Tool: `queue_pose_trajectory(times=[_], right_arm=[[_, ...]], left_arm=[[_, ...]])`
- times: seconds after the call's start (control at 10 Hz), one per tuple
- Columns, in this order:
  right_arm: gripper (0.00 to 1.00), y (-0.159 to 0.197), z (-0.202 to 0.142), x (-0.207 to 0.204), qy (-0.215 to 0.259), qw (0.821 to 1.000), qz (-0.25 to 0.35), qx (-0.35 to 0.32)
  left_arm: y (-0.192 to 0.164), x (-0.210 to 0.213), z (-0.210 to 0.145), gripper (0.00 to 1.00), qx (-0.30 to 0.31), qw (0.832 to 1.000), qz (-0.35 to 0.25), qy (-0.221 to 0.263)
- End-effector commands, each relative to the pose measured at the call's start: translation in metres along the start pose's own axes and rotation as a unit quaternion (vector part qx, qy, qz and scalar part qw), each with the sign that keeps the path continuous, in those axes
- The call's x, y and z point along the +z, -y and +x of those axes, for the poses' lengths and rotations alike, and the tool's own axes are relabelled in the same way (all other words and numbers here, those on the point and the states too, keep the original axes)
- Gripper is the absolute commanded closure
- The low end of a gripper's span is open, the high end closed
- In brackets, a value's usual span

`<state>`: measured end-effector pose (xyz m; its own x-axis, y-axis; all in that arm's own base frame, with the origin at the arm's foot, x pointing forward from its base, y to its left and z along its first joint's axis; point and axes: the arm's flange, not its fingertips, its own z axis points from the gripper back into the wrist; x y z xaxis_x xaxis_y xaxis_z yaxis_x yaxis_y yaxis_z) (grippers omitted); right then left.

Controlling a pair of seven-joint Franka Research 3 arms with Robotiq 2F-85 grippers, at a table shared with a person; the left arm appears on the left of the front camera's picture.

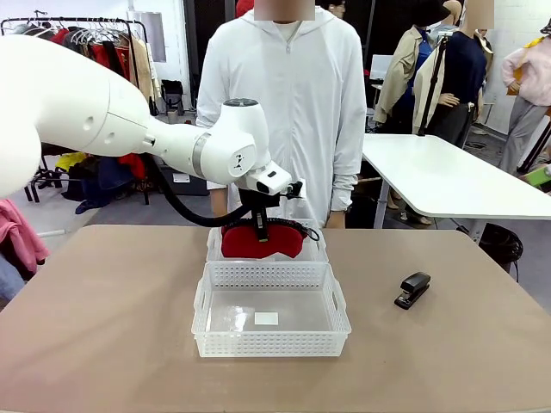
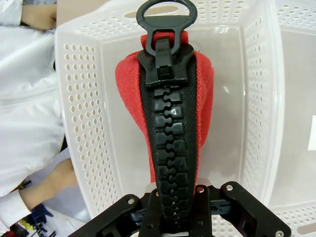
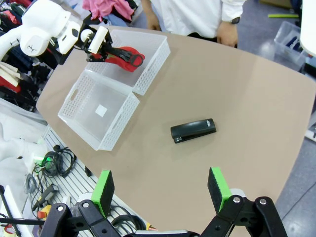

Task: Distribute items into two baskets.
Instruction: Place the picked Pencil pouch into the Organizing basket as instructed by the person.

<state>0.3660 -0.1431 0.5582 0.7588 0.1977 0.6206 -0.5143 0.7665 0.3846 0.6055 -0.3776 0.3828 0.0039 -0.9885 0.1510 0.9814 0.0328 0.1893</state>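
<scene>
Left gripper [image 2: 174, 210]: fingers pressed together on the black zipper [image 2: 170, 138] of the red pouch [image 1: 258, 244], pinching it along the toothed edge with the pull ring [image 2: 167, 15] at the far end.
Red pouch: hangs zipper-up from that pinch, inside the walls of the far basket [image 1: 321, 248]; cannot tell whether its underside touches the basket floor.
Near basket [image 1: 269, 345]: touching the far one, holding only a small white label [image 1: 266, 317] on its floor.
Stapler [image 1: 412, 290]: lying on the table [image 1: 103, 327], to the right of the near basket and apart from it.
Right gripper [image 3: 161, 188]: jaws spread wide, nothing between the green pads, high over the table with the stapler ahead of it.
Step in hand (judged): setting the pouch down in the far basket.
Doing it well: lower until the fabric slumps onto the floor before parting the fingers. Keep it centred between the lattice walls so the ring does not catch a hole. Open fully, then lift straight up so the zipper teeth do not drag the pouch back out.
Risk: the pouch is soft and may flop against a wall. The basket looks light — a nudge would push it into its neighbour.
Remaining (judged): the stapler, likely for the near basket — the right arm is the better placed.
</scene>
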Motion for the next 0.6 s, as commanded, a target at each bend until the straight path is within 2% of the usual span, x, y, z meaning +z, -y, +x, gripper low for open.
queue_pose_trajectory(times=[0.0,0.5], right_arm=[[0.0,-0.002,0.001,0.0,0.002,1.0,0.002,0.003],[0.0,-0.002,0.001,0.0,0.002,1.0,0.002,0.003]], left_arm=[[-0.006,-0.004,-0.001,1.0,-0.007,1.0,0.011,0.0],[-0.007,-0.027,-0.002,1.0,-0.023,1.0,-0.008,-0.006]])
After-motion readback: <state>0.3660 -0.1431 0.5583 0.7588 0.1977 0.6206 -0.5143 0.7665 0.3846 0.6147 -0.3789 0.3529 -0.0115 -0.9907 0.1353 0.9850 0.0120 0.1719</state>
